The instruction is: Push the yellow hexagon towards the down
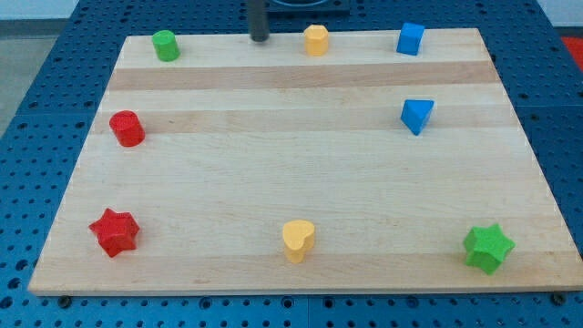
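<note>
The yellow hexagon (316,40) stands near the top edge of the wooden board (301,182), a little right of the middle. My tip (260,40) is the lower end of a dark rod coming down from the view's top. It is moving at the board's top edge, to the left of the yellow hexagon, with a clear gap between them.
A green cylinder (166,45) is at the top left, a blue cube (411,39) at the top right, a blue triangular block (417,116) below it. A red cylinder (127,128) is at the left, a red star (115,231) bottom left, a yellow heart (298,240) bottom middle, a green star (487,248) bottom right.
</note>
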Controlling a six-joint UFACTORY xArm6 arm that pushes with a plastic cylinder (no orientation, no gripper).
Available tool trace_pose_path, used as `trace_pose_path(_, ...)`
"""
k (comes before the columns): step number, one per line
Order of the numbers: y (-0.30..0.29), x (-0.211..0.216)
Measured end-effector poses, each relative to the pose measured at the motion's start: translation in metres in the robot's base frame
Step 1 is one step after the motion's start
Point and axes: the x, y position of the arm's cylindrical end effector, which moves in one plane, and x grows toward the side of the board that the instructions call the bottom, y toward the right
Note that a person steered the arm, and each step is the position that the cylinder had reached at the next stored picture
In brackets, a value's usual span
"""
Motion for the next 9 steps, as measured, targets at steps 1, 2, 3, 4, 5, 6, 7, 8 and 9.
trace_pose_path(1, 0.064, 0.001)
trace_pose_path(2, 0.106, 0.016)
trace_pose_path(3, 0.141, 0.047)
trace_pose_path(4, 0.154, 0.080)
trace_pose_path(5, 0.154, 0.079)
trace_pose_path(6, 0.154, 0.036)
trace_pose_path(7, 0.143, 0.011)
trace_pose_path(8, 0.119, 0.022)
trace_pose_path(9, 0.127, 0.048)
